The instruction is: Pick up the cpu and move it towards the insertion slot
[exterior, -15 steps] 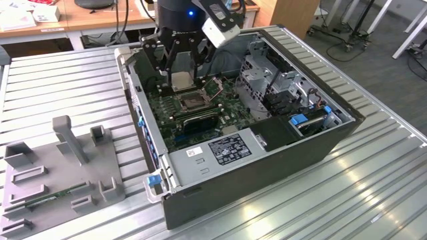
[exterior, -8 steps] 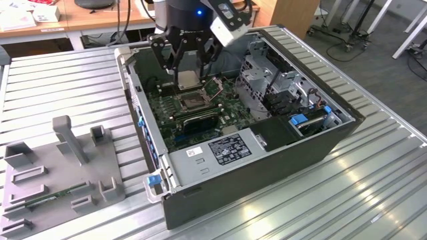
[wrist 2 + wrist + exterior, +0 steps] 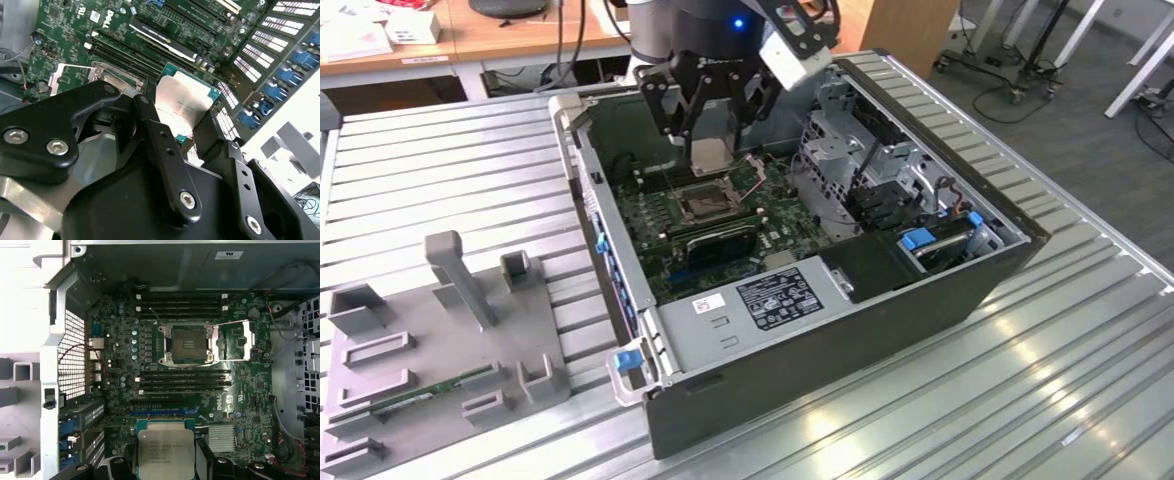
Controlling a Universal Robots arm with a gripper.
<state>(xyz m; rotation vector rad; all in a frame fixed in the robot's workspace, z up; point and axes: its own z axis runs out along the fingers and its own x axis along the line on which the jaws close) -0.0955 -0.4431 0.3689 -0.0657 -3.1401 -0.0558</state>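
Pincer (image 3: 708, 150) clamped on the cpu (image 3: 162, 452) by two opposite edges, chip held flat and lifted clear over the motherboard (image 3: 260, 390) inside the open computer case (image 3: 854, 330), near the insertion slot (image 3: 188, 343) whose latch stands open to receive it.

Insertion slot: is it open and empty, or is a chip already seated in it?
Open and empty. In the first wrist view the insertion slot shows bare contacts, its latch plate swung aside. The cpu is held in the gripper.
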